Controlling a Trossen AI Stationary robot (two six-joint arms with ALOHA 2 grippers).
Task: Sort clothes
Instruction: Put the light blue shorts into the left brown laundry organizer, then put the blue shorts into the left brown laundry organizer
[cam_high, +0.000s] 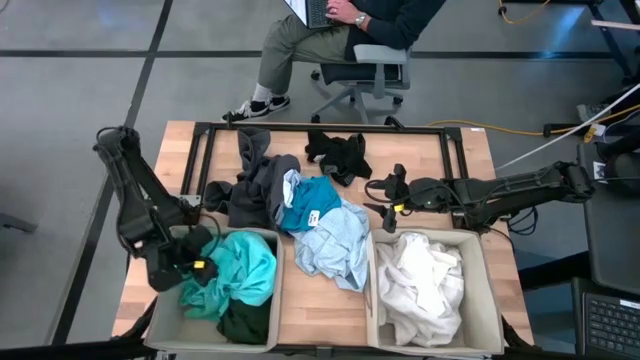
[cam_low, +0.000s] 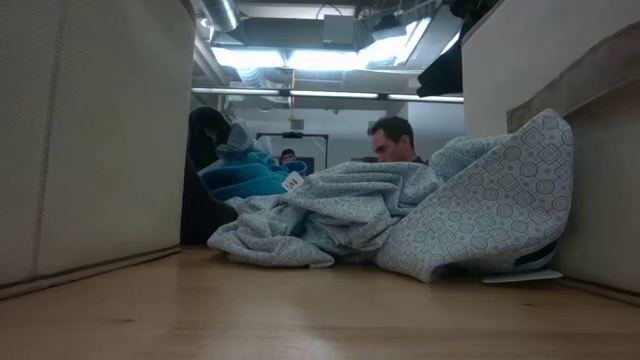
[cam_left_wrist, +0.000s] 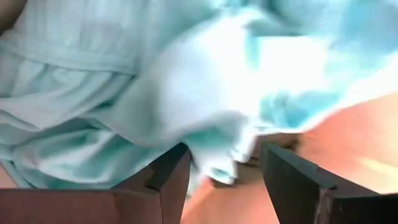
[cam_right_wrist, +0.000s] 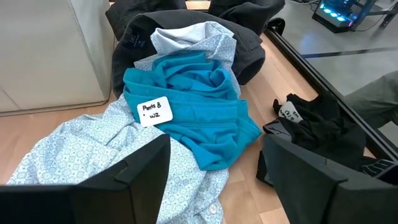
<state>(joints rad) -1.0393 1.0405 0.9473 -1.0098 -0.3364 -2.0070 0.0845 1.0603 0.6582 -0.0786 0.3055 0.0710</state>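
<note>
We see a wooden counter (cam_high: 330, 310) on a grey floor, with a seated person (cam_high: 330, 30) beyond its far edge. Two beige bins stand at the near edge: the left bin (cam_high: 268, 300) holds a turquoise garment (cam_high: 240, 270) over a dark green one (cam_high: 245, 322), and the right bin (cam_high: 480, 290) holds a white garment (cam_high: 420, 285). Between the bins a pale light-blue shirt (cam_high: 335, 245) spills toward the heap behind them, where a teal garment (cam_right_wrist: 193, 106) with a white tag (cam_right_wrist: 155, 112) lies against a dark grey one (cam_high: 255, 185); a black garment (cam_high: 338, 152) lies apart, farther back. The left tool (cam_high: 197, 268) hangs over the left bin, fingers spread, the turquoise cloth loose before them. The right tool (cam_high: 392, 205) hovers behind the right bin, fingers spread, holding nothing. Only the low view shows the ceiling lights (cam_low: 300, 55).
</note>
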